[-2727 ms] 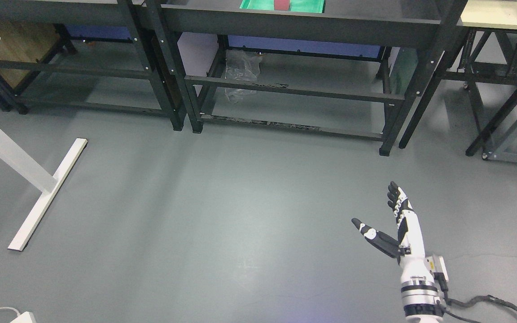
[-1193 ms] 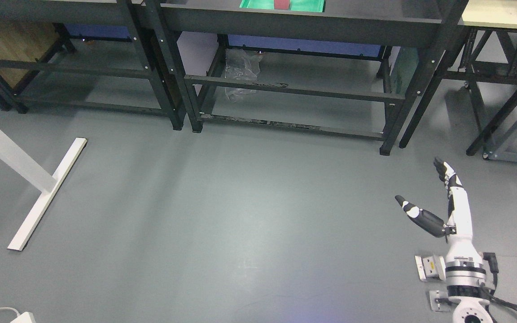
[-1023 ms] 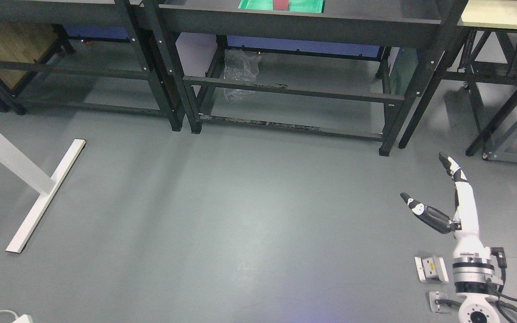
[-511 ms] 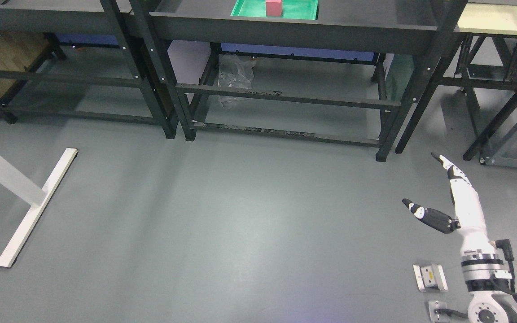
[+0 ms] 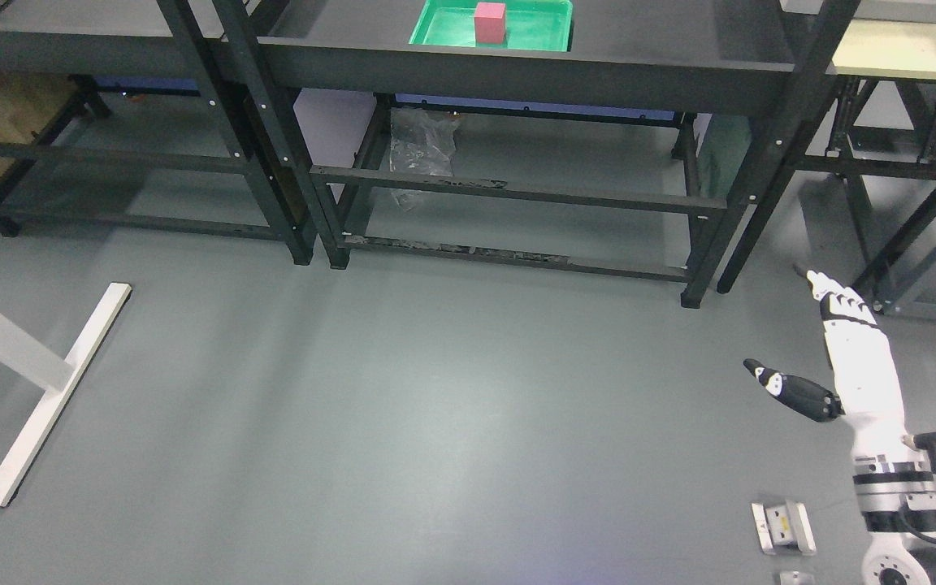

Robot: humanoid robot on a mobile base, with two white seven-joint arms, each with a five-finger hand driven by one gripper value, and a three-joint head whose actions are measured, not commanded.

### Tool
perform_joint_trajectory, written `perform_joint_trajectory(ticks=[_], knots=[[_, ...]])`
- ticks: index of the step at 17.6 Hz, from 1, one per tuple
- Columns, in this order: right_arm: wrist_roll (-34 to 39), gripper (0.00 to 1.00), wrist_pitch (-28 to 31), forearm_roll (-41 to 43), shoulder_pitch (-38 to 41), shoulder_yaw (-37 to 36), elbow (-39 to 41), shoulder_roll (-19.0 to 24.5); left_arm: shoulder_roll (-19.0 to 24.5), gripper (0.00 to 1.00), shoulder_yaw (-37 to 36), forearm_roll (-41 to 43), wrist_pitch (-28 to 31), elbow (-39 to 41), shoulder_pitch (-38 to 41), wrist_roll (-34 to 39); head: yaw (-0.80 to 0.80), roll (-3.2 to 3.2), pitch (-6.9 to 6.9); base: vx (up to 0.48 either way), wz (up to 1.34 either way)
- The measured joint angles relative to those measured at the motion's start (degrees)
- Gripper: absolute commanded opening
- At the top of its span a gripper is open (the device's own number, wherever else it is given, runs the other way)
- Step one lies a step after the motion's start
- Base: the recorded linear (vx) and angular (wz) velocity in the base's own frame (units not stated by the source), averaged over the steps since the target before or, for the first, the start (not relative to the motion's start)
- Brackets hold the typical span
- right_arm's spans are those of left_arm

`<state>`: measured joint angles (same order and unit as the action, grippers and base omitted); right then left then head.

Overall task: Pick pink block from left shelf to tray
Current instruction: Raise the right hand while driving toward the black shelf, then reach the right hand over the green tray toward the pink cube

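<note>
A pink block (image 5: 490, 21) sits inside a green tray (image 5: 435, 31) on the top of the middle black shelf (image 5: 517, 73), at the top of the head view. My right hand (image 5: 825, 349) hangs low at the right over the grey floor, far from the shelf. Its fingers are straight and the thumb is spread, and it holds nothing. The left arm does not show.
Another black shelf (image 5: 110, 57) stands to the left, and a pale-topped rack (image 5: 907, 49) to the right. A white table leg with its foot (image 5: 54, 398) lies at the left. Small metal plates (image 5: 783, 526) lie on the floor near my right arm. A plastic bag (image 5: 419, 154) sits under the middle shelf.
The camera has tilted up and turned, so the tray and block show fully. My right hand has swung from the lower middle-right toward the right edge, still open.
</note>
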<state>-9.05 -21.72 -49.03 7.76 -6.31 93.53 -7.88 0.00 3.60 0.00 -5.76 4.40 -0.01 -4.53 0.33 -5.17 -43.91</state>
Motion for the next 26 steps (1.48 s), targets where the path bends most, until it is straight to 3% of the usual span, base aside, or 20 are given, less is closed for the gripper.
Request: perform_joint_trajectory(ticks=[10, 26], knots=[[-1.3, 0.96, 12.9, -12.1, -2.5, 1.2, 0.1, 5.1, 0.0, 1.00, 0.0, 0.0, 0.0, 0.0, 0.0, 0.0, 0.00, 0.00, 0.00, 0.051, 0.20], [-1.5, 0.97, 14.8, -11.5, -3.5, 2.5, 0.2, 7.4, 0.0, 1.00, 0.0, 0.0, 0.0, 0.0, 0.0, 0.0, 0.00, 0.00, 0.00, 0.141, 0.14]])
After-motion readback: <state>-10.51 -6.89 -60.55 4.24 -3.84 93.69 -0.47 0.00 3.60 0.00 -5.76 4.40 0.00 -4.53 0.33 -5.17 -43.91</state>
